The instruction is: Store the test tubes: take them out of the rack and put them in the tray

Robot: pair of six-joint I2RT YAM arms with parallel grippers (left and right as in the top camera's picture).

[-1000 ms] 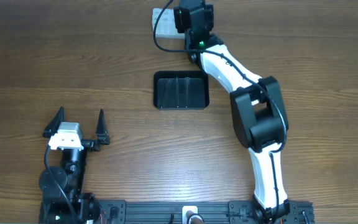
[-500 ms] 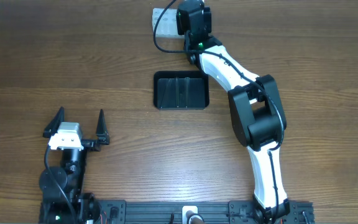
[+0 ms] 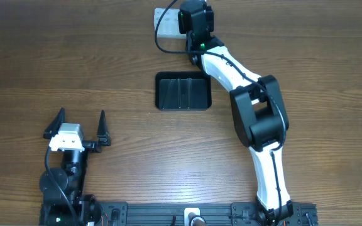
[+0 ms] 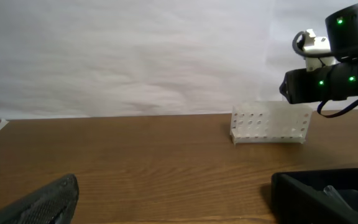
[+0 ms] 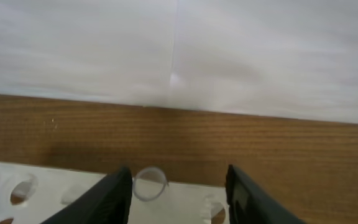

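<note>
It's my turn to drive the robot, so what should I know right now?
Right gripper: open above the white rack, straddling a test tube standing in it.
Black tray: nearer the arms than the rack; at least one clear tube seems to lie inside.
Left gripper: open, empty, far from both.
Left to do: grip that test tube, lift it, lay it in the tray. Others in the rack: can't tell.

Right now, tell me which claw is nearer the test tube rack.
Right. The right claw hangs directly over the rack, a tube rim between its jaws. The left claw sits back by its own base, farther off than the tray.
</note>
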